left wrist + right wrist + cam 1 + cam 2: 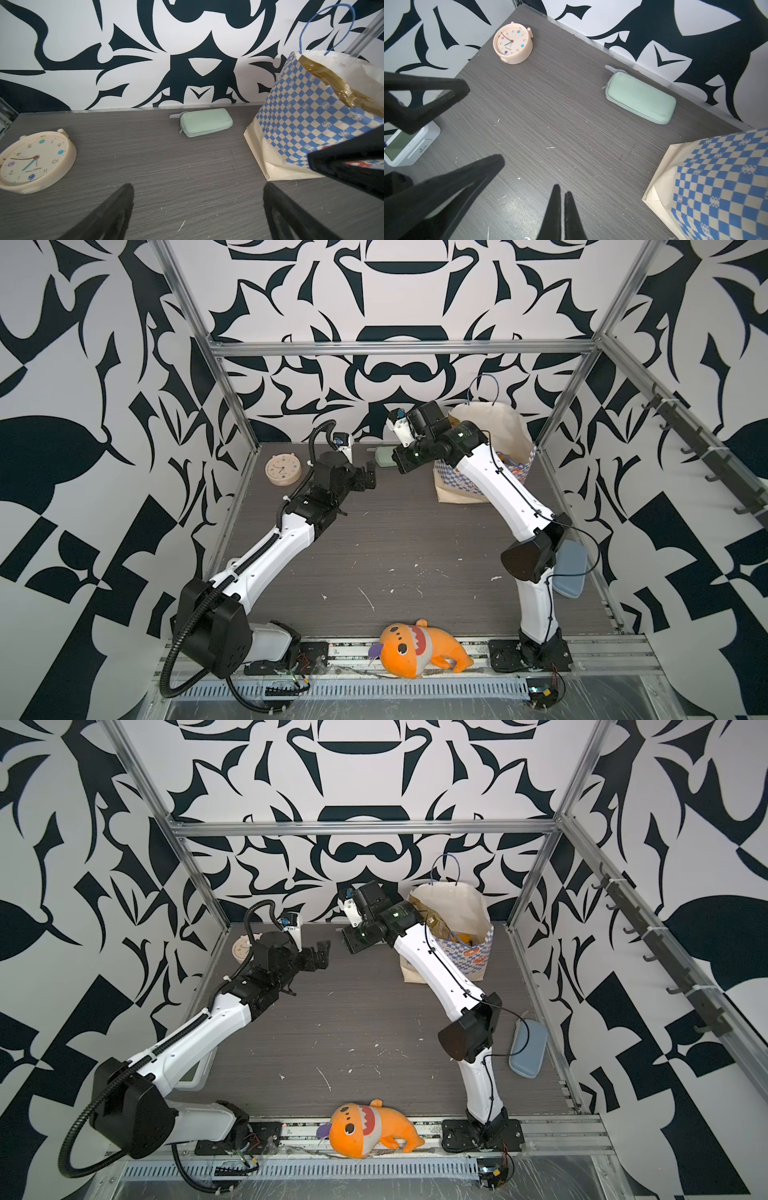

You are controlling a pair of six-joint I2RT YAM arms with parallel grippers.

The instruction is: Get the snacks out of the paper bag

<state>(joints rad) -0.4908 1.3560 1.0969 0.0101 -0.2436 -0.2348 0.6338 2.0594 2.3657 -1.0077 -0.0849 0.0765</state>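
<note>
The paper bag (505, 427) (457, 907) stands upright at the back right, blue-and-white checkered (301, 124) (716, 176), with a blue cord handle above its open mouth. Inside it, snacks (463, 938) show as yellow-orange patches, and a gold crinkled packet edge (324, 79) lies at the rim. My right gripper (399, 467) (562, 190) is shut and empty above the table, just left of the bag. Facing it, my left gripper (371, 477) (198, 187) stands wide open with nothing between its fingers.
A mint-green case (205, 122) (640, 97) lies by the back wall beyond the two grippers. A cream clock (283, 469) lies back left, a white display device (409, 145) at the left edge, a blue-grey case (528, 1048) on the right and an orange plush toy (415, 645) in front.
</note>
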